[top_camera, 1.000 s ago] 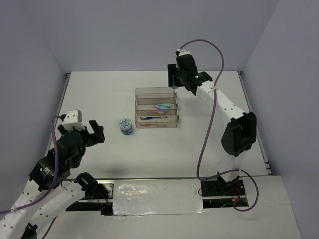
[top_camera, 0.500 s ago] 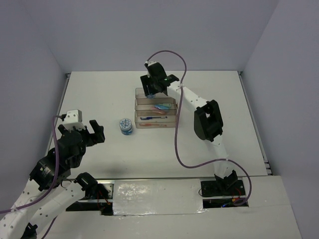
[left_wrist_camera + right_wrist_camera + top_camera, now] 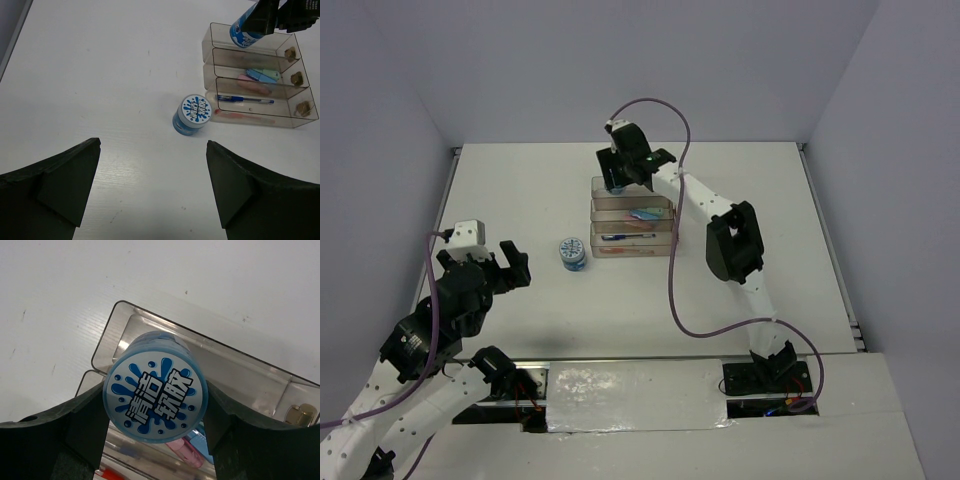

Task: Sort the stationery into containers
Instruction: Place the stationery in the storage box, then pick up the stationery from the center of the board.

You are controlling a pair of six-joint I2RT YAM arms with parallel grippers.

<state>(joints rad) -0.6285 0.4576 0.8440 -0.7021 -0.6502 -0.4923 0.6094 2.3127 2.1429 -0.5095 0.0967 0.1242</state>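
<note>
The clear stepped rack of three trays stands mid-table; it also shows in the left wrist view and the right wrist view. My right gripper is shut on a round blue-white jar and holds it over the left end of the far tray; the jar also shows in the left wrist view. A second jar stands on the table left of the rack, also in the left wrist view. Pink, green and blue sticks lie in the middle tray. A blue pen and a red pen lie in the near tray. My left gripper is open and empty, near the table's left front.
The white table ends at grey walls on the left, right and back. The right arm stretches across just right of the rack, its purple cable hanging over the table's middle.
My right gripper has swung left from beyond the rack's right end to its far-left corner, carrying the jar. The left arm has not moved.
</note>
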